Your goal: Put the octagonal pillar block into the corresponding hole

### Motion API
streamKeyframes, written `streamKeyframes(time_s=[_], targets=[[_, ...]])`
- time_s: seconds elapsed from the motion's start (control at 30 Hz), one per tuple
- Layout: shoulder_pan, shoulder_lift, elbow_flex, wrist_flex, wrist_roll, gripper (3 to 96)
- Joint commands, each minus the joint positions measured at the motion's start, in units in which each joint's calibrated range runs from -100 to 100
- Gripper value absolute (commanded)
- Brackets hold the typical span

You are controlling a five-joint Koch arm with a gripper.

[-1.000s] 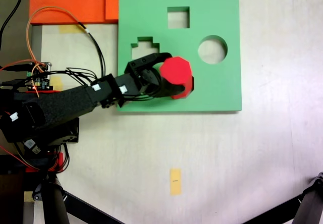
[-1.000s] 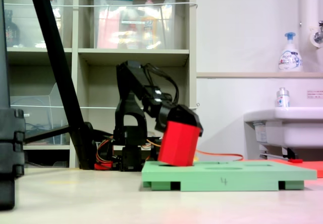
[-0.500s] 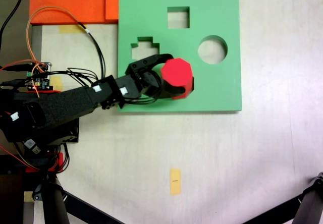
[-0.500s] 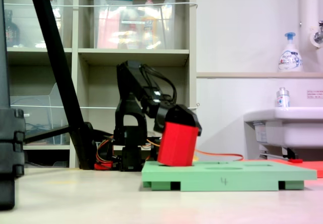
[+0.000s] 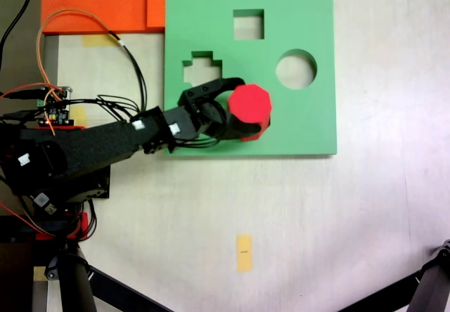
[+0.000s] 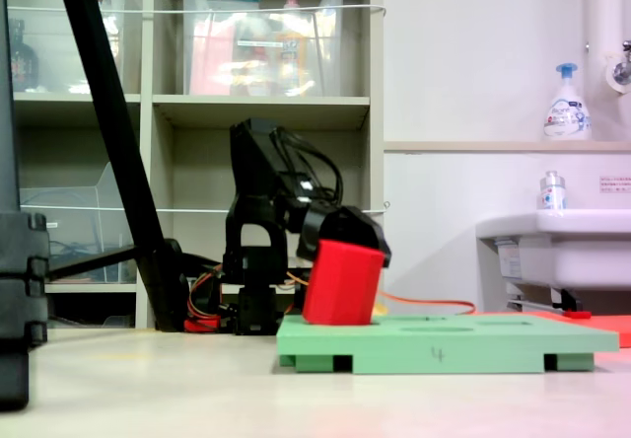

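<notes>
The red octagonal pillar block [image 5: 249, 106] [image 6: 342, 282] stands a little tilted, its lower end resting on the green foam board [image 5: 302, 122] [image 6: 444, 344]. The corresponding hole lies under the block and is hidden by it. My black gripper [image 5: 238, 112] [image 6: 347, 236] reaches in from the first exterior view's left and is shut on the block. One finger curves over the block's far side, the other sits against its near side. In the second exterior view the gripper covers the block's top back edge.
The board also has a square cutout [image 5: 248, 24], a round cutout [image 5: 296, 69] and a stepped cutout [image 5: 202, 66]. Orange foam sheets [image 5: 105, 3] lie at the first exterior view's top left. Loose wires [image 5: 119, 45] run beside the board. A yellow tape mark [image 5: 244, 253] is on the floor.
The block has shifted slightly sideways and stands about as tilted as a second ago. The gripper has shifted slightly with it, still holding on.
</notes>
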Motion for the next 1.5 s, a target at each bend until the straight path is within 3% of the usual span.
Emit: streamKeyframes(time_s=[0.03,0.7,1.0,1.33,1.5], targets=[[-0.3,0.9,1.5,5.5,-0.5,47.0],[2.0,8.4,2.6,10.2,-0.5,47.0],[1.3,3.8,-5.5,14.7,-0.2,53.4],[0.6,6.2,-7.6,18.7,0.7,53.8],[0.3,8.3,-8.0,20.7,1.8,65.7]])
